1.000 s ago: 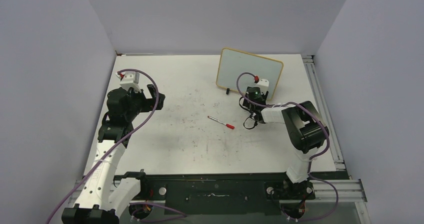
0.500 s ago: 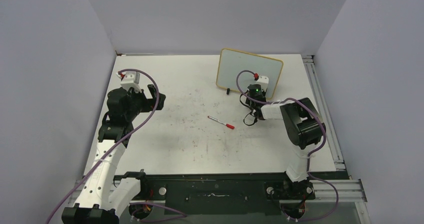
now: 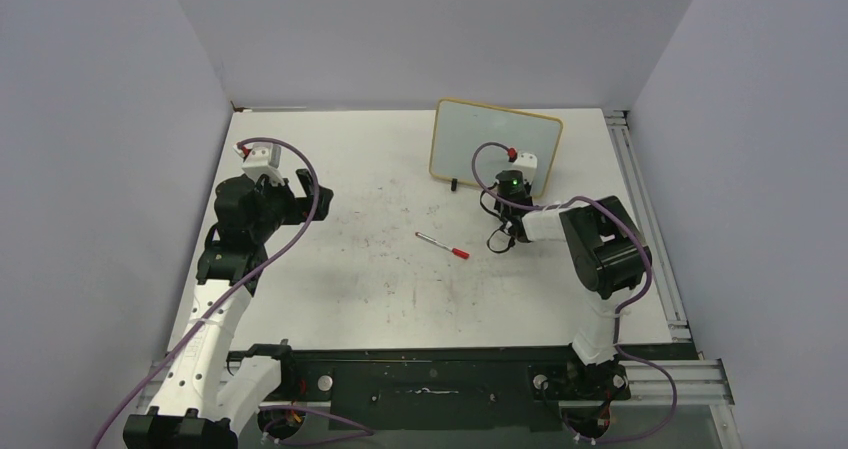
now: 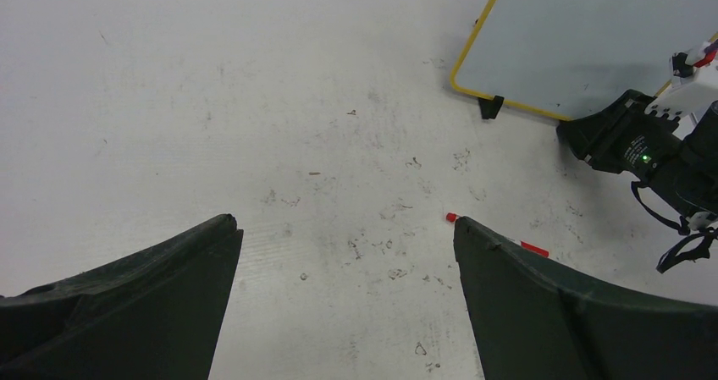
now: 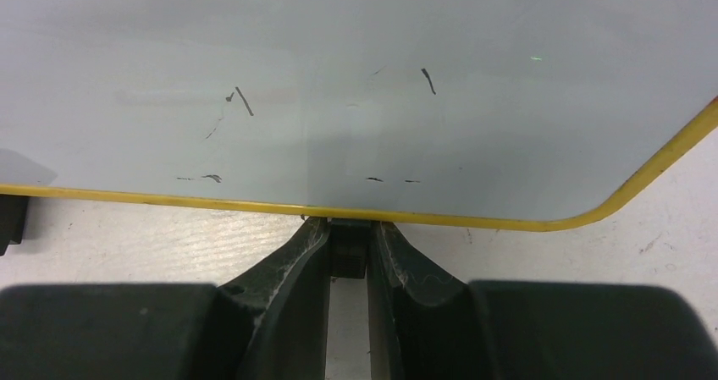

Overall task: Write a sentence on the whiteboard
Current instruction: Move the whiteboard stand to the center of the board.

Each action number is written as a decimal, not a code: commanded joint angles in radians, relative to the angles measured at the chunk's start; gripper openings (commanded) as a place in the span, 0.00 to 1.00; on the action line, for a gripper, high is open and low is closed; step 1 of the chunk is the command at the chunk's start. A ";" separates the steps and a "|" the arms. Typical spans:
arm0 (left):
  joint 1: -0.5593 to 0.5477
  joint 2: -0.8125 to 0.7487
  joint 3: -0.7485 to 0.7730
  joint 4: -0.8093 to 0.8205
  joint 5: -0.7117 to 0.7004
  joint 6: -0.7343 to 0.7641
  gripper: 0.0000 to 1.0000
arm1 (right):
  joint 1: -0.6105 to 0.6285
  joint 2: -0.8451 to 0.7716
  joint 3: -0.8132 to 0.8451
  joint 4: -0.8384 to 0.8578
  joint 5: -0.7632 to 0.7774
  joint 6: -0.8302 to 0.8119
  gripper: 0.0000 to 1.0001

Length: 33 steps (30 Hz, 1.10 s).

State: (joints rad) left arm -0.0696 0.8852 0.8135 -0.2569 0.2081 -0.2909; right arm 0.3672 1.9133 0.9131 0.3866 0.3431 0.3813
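The whiteboard [image 3: 495, 144] is a small rectangular board with a pale grey-white face and a thin yellow frame with rounded corners. It stands on the counter [image 3: 350, 159] near the far edge, right of the middle and towards the far right corner. The right wrist view shows its face [image 5: 356, 75] close up. It carries a few short dark strokes: a slanted one left of centre, another near the top right, and some small dashes low down just above the frame. The yellow lower edge [image 5: 169, 198] runs across that view and curves up at the right.

Two small black feet sit under the lower edge. One foot [image 5: 347, 257] is caught between the fingers of the right pincer [image 5: 347, 238], which is clamped together on it just below the frame. The other foot [image 5: 10, 219] is at the left border of that view, resting on the counter.

The left pincer [image 4: 343, 223] hangs over the left half of the counter with its fingers [image 4: 169, 278] wide apart and nothing between them, well apart from the whiteboard.

A marker [image 3: 442, 245] with a red cap lies flat near the middle of the counter, between the two arms and nearer the right one. In the left wrist view it is mostly hidden behind one finger. Faint scribble marks [image 4: 394, 245] speckle the counter around it.
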 commanded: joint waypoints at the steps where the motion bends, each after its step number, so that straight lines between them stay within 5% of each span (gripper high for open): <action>1: -0.004 0.001 0.006 0.059 0.019 -0.009 0.96 | 0.038 -0.017 -0.032 0.039 -0.079 -0.011 0.05; 33: -0.016 -0.002 0.001 0.058 0.017 -0.007 0.96 | 0.260 -0.188 -0.260 0.048 -0.010 0.087 0.05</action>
State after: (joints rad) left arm -0.0780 0.8879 0.8131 -0.2493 0.2142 -0.2966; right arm 0.5842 1.7718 0.6922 0.4725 0.3603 0.4210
